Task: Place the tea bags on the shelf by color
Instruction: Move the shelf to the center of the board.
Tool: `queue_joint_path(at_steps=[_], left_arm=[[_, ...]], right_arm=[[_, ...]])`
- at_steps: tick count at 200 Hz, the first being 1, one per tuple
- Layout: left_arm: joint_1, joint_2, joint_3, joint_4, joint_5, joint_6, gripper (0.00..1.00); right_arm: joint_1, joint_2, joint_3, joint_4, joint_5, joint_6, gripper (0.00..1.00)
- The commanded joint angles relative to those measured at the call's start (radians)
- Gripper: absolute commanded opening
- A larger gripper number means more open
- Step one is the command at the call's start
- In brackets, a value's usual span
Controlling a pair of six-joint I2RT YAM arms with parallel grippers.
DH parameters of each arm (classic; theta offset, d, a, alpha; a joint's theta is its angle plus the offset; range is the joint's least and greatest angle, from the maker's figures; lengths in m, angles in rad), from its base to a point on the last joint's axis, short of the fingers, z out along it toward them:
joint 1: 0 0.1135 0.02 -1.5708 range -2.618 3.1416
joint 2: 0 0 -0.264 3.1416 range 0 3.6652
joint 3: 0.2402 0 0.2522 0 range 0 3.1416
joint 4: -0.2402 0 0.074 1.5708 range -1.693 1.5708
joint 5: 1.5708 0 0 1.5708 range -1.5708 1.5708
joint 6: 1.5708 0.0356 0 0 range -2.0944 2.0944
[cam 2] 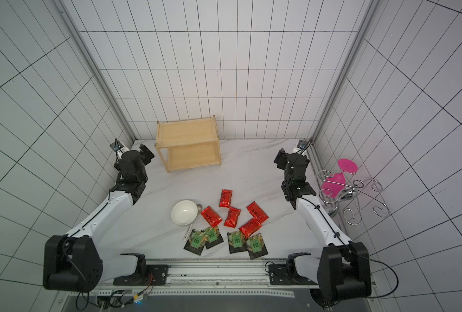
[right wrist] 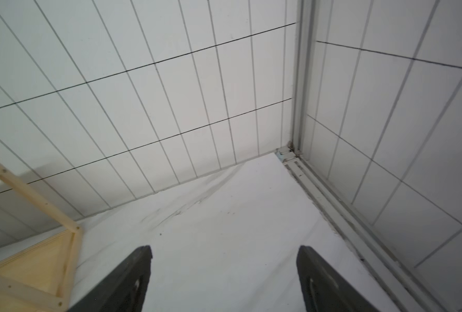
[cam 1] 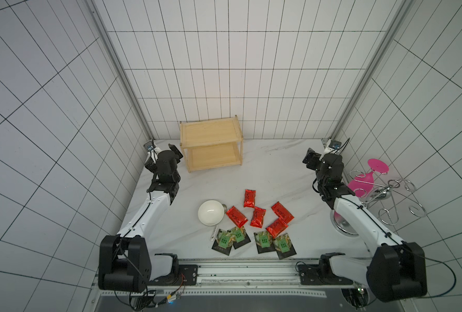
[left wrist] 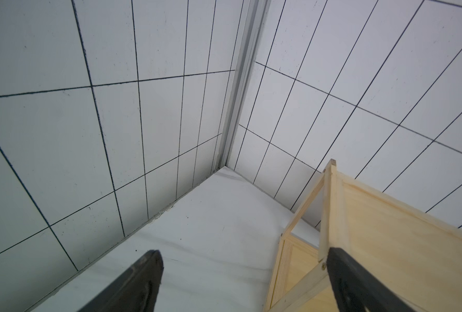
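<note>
Black tea bags (cam 1: 263,241) with green labels lie at the near edge of the bench (cam 1: 278,167) in two overlapping pairs; five red tea bags (cam 1: 257,217) are scattered just behind, beside a white bowl (cam 1: 211,216). Farther back, the left gripper (left wrist: 243,251) and right gripper (right wrist: 224,247) hang with jaws spread apart, flanking the wooden shelf (cam 1: 209,133) near the back wall.

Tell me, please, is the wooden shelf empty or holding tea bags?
Empty as far as seen: both boards of the shelf show bare wood.
</note>
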Motion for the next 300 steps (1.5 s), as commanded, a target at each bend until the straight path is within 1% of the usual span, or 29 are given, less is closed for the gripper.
queue_joint_path(at_steps=[1,13,22,32,40,54,72,79,89,113,126,138,160,175,196,209,217,261,283,300], left_arm=[[0.017,0.063,0.095,-0.220,0.063,-0.116,0.99],[0.054,0.096,0.159,-0.249,0.193,-0.176,0.98],[0.080,0.131,0.232,-0.294,0.282,-0.199,0.98],[0.091,0.173,0.322,-0.380,0.300,-0.216,0.98],[0.092,0.202,0.373,-0.417,0.302,-0.213,0.98],[0.094,0.239,0.428,-0.438,0.325,-0.216,0.98],[0.094,0.273,0.485,-0.434,0.395,-0.204,0.99],[0.099,0.287,0.512,-0.437,0.433,-0.198,0.98],[0.112,0.320,0.565,-0.463,0.519,-0.210,0.97],[0.146,0.427,0.711,-0.531,0.713,-0.266,0.91],[0.146,0.470,0.760,-0.535,0.769,-0.276,0.90],[0.146,0.503,0.789,-0.534,0.817,-0.279,0.88],[0.148,0.544,0.816,-0.545,0.818,-0.261,0.88],[0.161,0.560,0.817,-0.547,0.806,-0.250,0.87],[0.187,0.577,0.831,-0.571,0.777,-0.245,0.84],[0.193,0.575,0.830,-0.575,0.735,-0.238,0.84],[0.192,0.578,0.831,-0.568,0.731,-0.228,0.84],[0.180,0.671,0.868,-0.560,0.842,-0.233,0.81],[0.160,0.705,0.874,-0.553,0.883,-0.231,0.75],[0.144,0.722,0.880,-0.553,0.910,-0.226,0.72]], right_arm=[[0.031,0.115,0.160,-0.174,-0.133,0.052,0.87],[0.032,0.176,0.240,-0.185,-0.177,0.062,0.86],[0.029,0.223,0.309,-0.213,-0.207,0.052,0.86],[0.025,0.270,0.393,-0.250,-0.230,0.038,0.86],[0.016,0.306,0.444,-0.275,-0.258,0.045,0.86],[-0.007,0.357,0.517,-0.299,-0.345,0.083,0.85],[-0.022,0.420,0.594,-0.307,-0.455,0.116,0.84],[-0.026,0.449,0.636,-0.324,-0.505,0.126,0.83],[-0.030,0.492,0.710,-0.364,-0.571,0.136,0.83],[-0.034,0.592,0.865,-0.455,-0.689,0.143,0.82],[-0.040,0.637,0.931,-0.492,-0.750,0.156,0.82],[-0.046,0.673,0.964,-0.489,-0.788,0.173,0.82],[-0.039,0.752,1.052,-0.482,-0.862,0.216,0.80],[-0.010,0.802,1.107,-0.468,-0.903,0.237,0.78],[0.048,0.864,1.165,-0.450,-0.920,0.247,0.78],[0.083,0.911,1.210,-0.450,-0.931,0.258,0.78],[0.103,0.939,1.241,-0.453,-0.936,0.260,0.77],[0.167,1.076,1.393,-0.482,-0.905,0.277,0.75],[0.184,1.111,1.422,-0.482,-0.896,0.289,0.72],[0.191,1.124,1.434,-0.482,-0.896,0.300,0.69]])
